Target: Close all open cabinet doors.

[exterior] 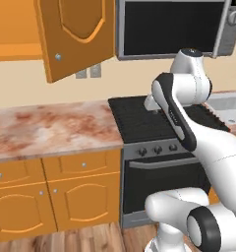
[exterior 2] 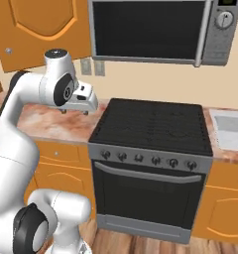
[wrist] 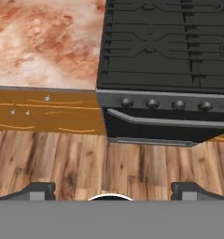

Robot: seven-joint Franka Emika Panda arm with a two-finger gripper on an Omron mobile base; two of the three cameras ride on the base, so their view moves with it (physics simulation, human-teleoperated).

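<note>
Cabinet door of orange-brown wood hangs swung open at the upper left of the left base view, its arched panel facing the room and its small round knob low near the free edge. Behind it, further left, the cabinet's inside shelf shows. In the right base view the same door fills the upper left corner, above the arm.

Below lies the marbled reddish tabletop, bare, with lower doors and drawer fronts under it. Two wall sockets sit on the wall just under the open door.

To the right of the tabletop, touching its edge, stands the black stove with a row of knobs and a long oven handle. Above it hangs the microwave, its door shut and a dial at its right. Far right, a part of a sink shows.

The claw hangs over the floor, out in front of where tabletop and stove meet, pointing down at the wooden boards. Its two dark fingertips stand far apart, wide open, with nothing between them. It is well below and to the right of the open door, not touching it.
</note>
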